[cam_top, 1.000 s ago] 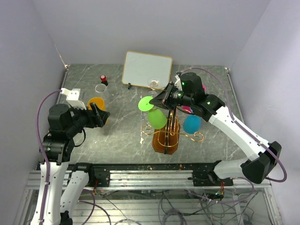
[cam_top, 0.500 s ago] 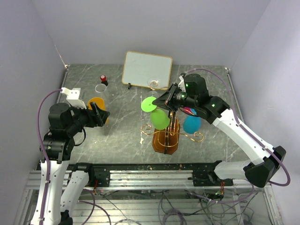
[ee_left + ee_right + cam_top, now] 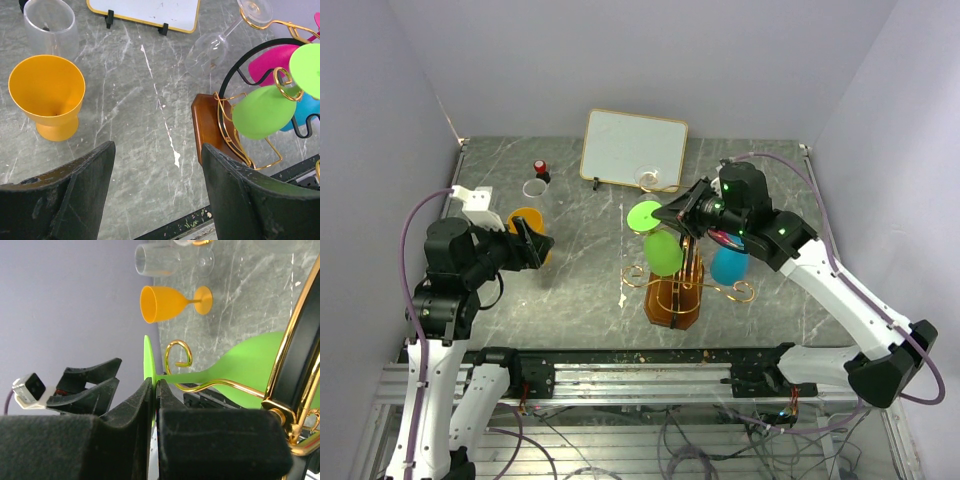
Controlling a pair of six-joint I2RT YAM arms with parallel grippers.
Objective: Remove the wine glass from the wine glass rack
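Note:
The wine glass rack (image 3: 673, 300) is a brown wooden stand with gold wire arms (image 3: 220, 386). A green wine glass (image 3: 663, 253) hangs bowl-down on it, its stem between the wires just behind the curled scroll (image 3: 178, 356). My right gripper (image 3: 668, 213) is shut on the flat green foot (image 3: 148, 357) of that glass, pinching the disc edge-on. In the left wrist view the green wine glass (image 3: 262, 111) shows at the right. My left gripper (image 3: 157, 147) hangs open over bare table, left of the rack, holding nothing.
Blue (image 3: 728, 265), pink (image 3: 720, 237) and clear (image 3: 210, 47) glasses also hang on the rack. An orange goblet (image 3: 47, 95) and a clear cup (image 3: 50, 25) stand at the left. A white framed board (image 3: 634, 148) leans at the back.
My right gripper has shifted to the right, carrying the green glass's foot and bowl with it along the wire arm. The left arm has not moved.

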